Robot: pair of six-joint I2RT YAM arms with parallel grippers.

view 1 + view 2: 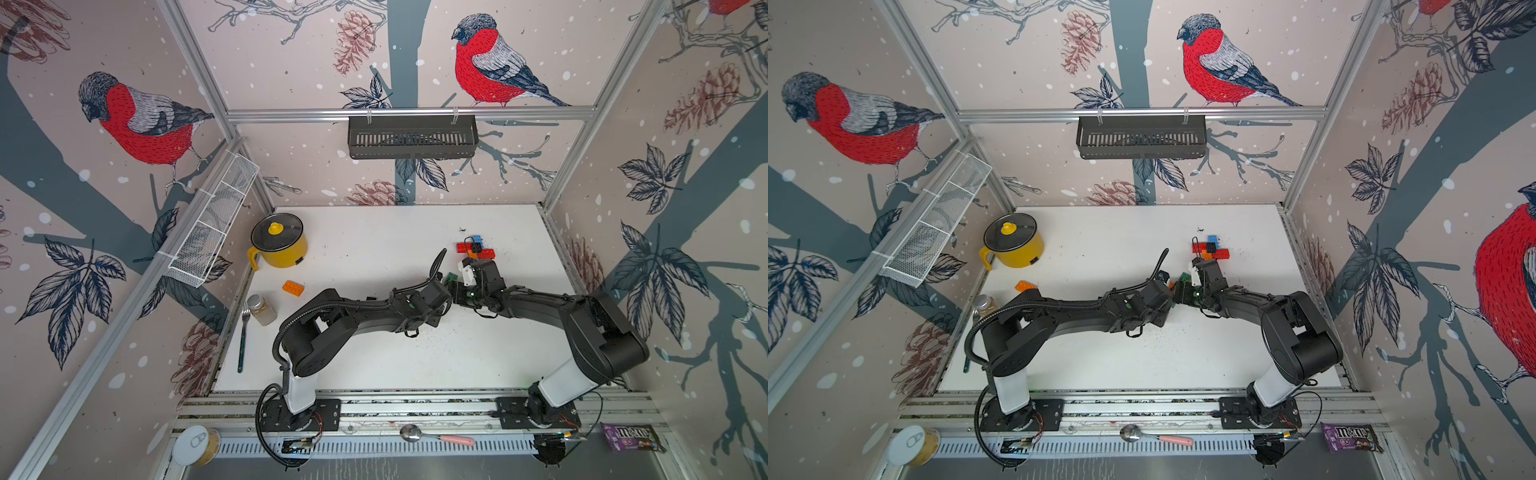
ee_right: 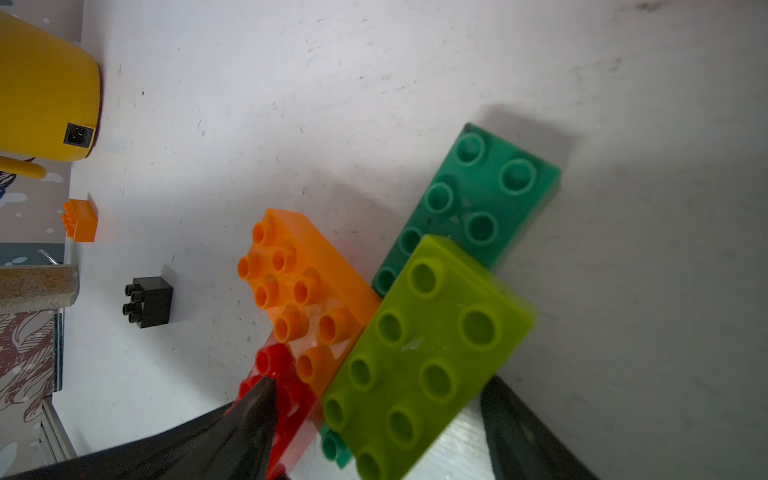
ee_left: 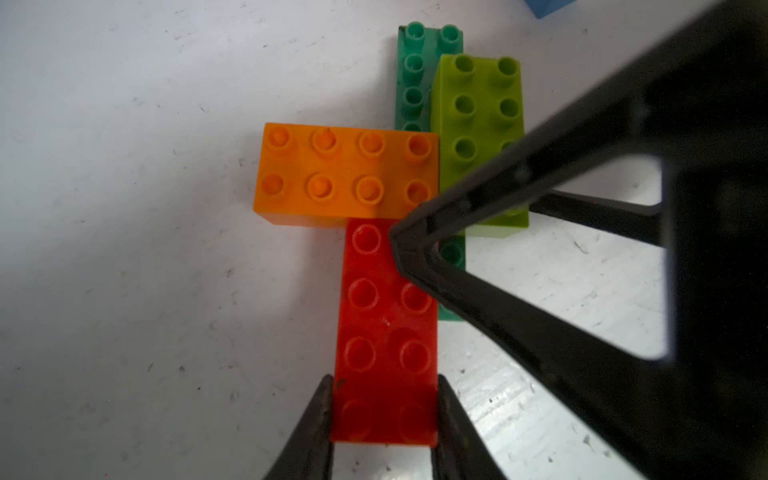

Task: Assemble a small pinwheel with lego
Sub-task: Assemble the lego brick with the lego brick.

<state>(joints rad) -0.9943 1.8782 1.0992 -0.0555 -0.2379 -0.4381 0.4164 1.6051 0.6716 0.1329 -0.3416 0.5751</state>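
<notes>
**Left gripper** (image 3: 385, 399): its black tapered fingers (image 3: 316, 428) are pressed flat against both long sides of the red brick (image 3: 386, 332) near one end, a firm grip.

**Right gripper** (image 2: 378, 382): the jaws stand apart, astride the lime brick (image 2: 424, 353). Red shows between one finger (image 2: 253, 419) and the lime side, so no clamp is seen.

**Assembly:** glossy moulded plastic oblongs with round hollow studs.
- The red brick lies on the dark green brick (image 3: 411, 83), over one long edge.
- The orange brick (image 3: 345, 174) sits crosswise on the green, against the red one's end.
- The lime brick lies lengthwise on the green.
- It rests on the white worktop (image 1: 374, 249), about mid-depth and right of centre.

**Hidden:**
- In both top views the wrists cover nearly all of the assembly.
- The middle of the green brick is under the lime one.
- How well the studs are seated cannot be told.
- The second cluster (image 1: 476, 247) of blue, red, orange and black pieces lies towards the far right corner. It is too small to read its joints.

**Outward:**
- A square black brick (image 2: 149, 301) stands apart on the pot side.
- The loose orange brick (image 1: 293, 288) is near the left edge, between the yellow pot (image 1: 278, 241) and the jar (image 1: 261, 309).
- The fork (image 1: 243, 336) lies along the left edge.
- The worktop surface is scuffed and speckled dark.
- There is bare worktop along the far edge and before the near edge.
</notes>
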